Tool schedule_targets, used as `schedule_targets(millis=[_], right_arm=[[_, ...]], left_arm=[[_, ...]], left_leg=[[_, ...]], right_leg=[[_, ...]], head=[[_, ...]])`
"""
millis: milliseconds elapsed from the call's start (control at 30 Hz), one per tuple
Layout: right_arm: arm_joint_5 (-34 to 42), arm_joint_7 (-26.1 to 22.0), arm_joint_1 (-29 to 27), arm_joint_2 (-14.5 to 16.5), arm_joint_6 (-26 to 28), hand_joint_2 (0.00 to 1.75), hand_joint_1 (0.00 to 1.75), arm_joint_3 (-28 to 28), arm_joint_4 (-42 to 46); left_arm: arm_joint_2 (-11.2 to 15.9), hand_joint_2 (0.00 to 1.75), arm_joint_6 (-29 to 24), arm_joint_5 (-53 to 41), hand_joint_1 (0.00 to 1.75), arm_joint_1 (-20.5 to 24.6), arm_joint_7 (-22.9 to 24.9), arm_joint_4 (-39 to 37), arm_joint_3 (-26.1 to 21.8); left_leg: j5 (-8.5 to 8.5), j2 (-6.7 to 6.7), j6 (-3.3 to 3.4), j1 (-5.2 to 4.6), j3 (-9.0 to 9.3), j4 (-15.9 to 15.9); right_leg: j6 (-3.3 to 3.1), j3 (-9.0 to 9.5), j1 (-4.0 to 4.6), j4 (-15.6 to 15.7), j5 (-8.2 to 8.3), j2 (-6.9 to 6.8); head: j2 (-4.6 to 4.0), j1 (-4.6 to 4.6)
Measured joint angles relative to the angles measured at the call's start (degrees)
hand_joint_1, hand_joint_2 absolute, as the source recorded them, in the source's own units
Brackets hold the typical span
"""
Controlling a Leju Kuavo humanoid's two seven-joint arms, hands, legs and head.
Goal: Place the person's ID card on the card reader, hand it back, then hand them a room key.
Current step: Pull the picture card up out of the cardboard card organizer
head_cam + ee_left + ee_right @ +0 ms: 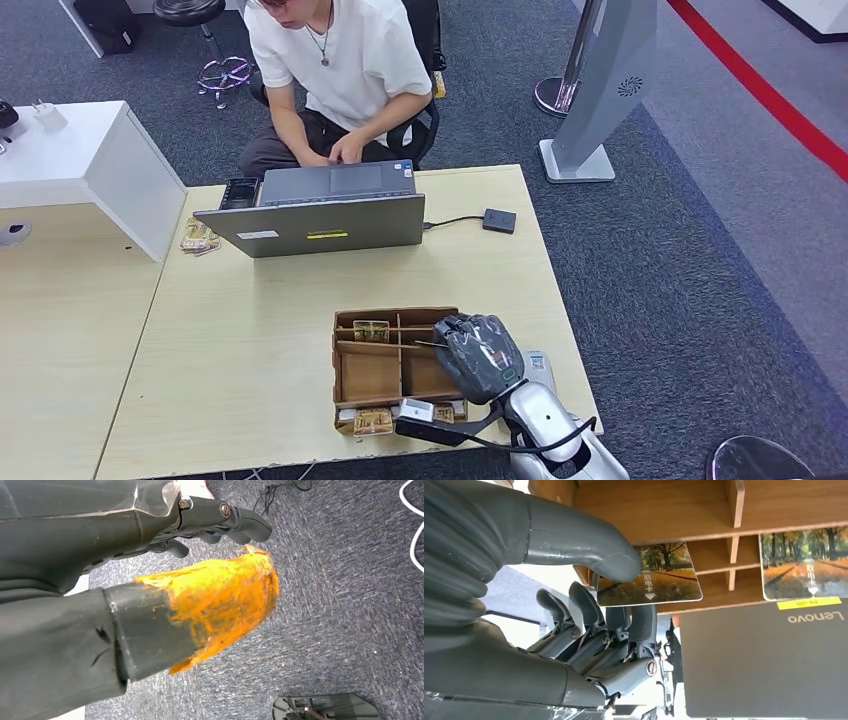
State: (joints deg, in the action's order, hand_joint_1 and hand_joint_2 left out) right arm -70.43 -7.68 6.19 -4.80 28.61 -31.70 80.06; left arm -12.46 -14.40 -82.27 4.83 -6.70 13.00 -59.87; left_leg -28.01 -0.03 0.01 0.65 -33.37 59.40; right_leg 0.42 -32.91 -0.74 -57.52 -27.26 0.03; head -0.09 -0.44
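The right hand's thumb presses on the printed face of a room key card, with the darker fingers curled up against its other side, so the card is pinched between them. In the right wrist view the card shows an autumn tree-lined road, white characters and a small white arrow, with rounded corners. It is held just over the wooden organizer tray. A second card with the same picture stands in a neighbouring slot of the tray, behind a thin wooden divider.

In the head view the right hand sits over the tray's right end, at about 5 o'clock on the table, its dark wrapped back facing up and the silver forearm running down to the bottom edge at 6 o'clock.

The left hand hangs over grey carpet. Its dark fingers are held out open with nothing in them, and its thumb is coated in worn orange.

At 12 o'clock from the tray a grey laptop stands open with its back to the robot. A person in a white shirt sits behind it. A small black card reader lies on the table at 1 o'clock from the tray, joined by a cable to the laptop.
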Motion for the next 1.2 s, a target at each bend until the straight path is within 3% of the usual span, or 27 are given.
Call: schedule_targets(millis=[100,633,1200], right_arm=[[0.3,-0.4,-0.1,0.0,1.3,1.75,1.75,0.0,0.5],[-0.7,-2.1,-3.7,0.0,9.8,1.75,1.75,0.2,12.0],[0.7,-3.9,-3.9,0.9,10.9,1.75,1.75,2.1,17.5]], left_arm=[[0.0,0.00,0.0,0.0,0.00,0.0,0.0,0.0,0.0],[0.0,0.00,-0.2,0.9,0.00,-0.1,0.0,0.0,0.0],[0.0,0.00,-0.5,0.6,0.00,0.0,0.0,0.0,0.0]], left_leg=[[0.00,0.00,0.00,0.00,0.00,0.0],[0.00,0.01,0.00,0.00,0.01,0.0],[0.01,0.02,0.00,0.00,0.02,0.0]], right_leg=[[0.00,0.00,0.00,0.0,0.00,0.00],[0.00,0.00,0.00,0.0,0.00,0.01],[-0.01,0.01,0.00,0.0,0.01,0.01]], head=[[0.00,0.01],[0.00,0.01],[0.00,0.01]])
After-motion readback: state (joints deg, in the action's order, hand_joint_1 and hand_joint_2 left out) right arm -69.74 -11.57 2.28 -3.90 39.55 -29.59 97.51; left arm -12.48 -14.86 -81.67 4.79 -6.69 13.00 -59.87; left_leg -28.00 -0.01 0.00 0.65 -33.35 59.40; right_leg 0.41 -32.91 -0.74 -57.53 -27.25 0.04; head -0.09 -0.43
